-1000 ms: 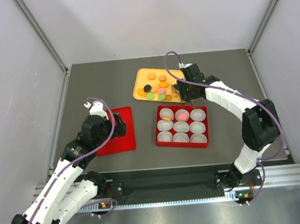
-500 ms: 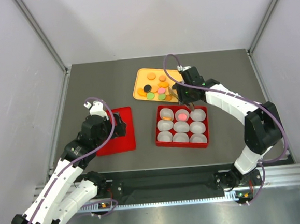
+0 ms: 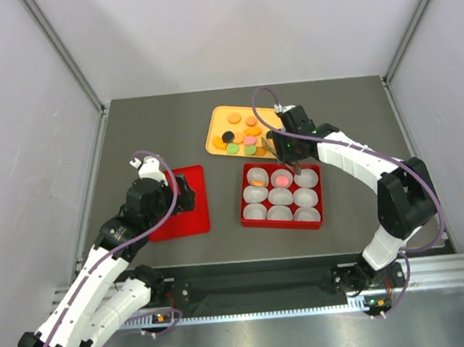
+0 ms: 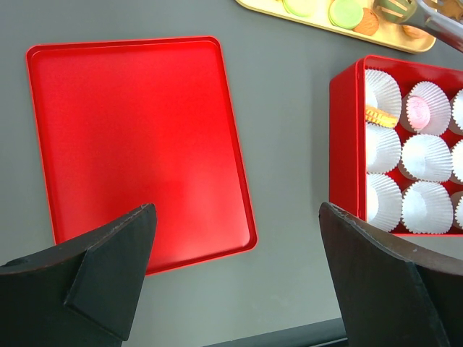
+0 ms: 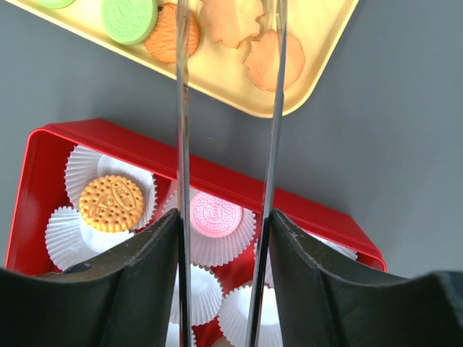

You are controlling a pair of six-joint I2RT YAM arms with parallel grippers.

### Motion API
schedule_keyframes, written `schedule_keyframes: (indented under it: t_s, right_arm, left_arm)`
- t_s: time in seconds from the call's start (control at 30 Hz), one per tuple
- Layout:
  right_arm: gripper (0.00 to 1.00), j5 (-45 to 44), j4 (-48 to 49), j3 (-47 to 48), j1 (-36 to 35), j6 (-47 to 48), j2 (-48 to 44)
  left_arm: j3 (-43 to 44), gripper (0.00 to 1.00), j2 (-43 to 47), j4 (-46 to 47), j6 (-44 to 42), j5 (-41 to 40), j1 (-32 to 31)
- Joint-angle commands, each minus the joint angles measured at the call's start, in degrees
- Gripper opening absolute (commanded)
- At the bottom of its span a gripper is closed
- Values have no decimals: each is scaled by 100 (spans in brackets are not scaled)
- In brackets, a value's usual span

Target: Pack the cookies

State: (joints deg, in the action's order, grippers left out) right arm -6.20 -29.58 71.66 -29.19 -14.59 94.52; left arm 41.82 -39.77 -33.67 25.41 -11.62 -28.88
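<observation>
Cookies (image 3: 241, 136) in orange, green, pink and black lie on a yellow tray (image 3: 219, 146). A red box (image 3: 283, 215) holds white paper cups. An orange cookie (image 5: 111, 203) sits in its back left cup and a pink cookie (image 5: 215, 215) in its back middle cup. My right gripper (image 5: 226, 225) is shut on metal tongs (image 5: 182, 108). The tongs are open and empty, their tips over the pale orange cookies (image 5: 273, 59) at the tray's near right corner. My left gripper (image 4: 235, 217) is open and empty, above the table by the red lid's corner.
A flat red lid (image 3: 178, 202) lies left of the box; it fills the left of the left wrist view (image 4: 137, 137). Grey walls stand on both sides and behind. Bare grey table shows between lid and box (image 4: 289, 144).
My right arm has shifted a little to the front, bringing the tongs towards the box. The left arm has not moved.
</observation>
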Motion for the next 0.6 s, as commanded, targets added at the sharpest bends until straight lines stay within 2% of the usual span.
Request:
schedule_keyframes:
  t_s: [0.0, 0.57]
  right_arm:
    - [49, -40, 181, 85, -69, 9, -57]
    - [37, -180, -170, 753, 124, 220, -118]
  left_arm:
    - [10, 99, 39, 98, 17, -60, -21]
    - [10, 99, 75, 89, 26, -69, -30]
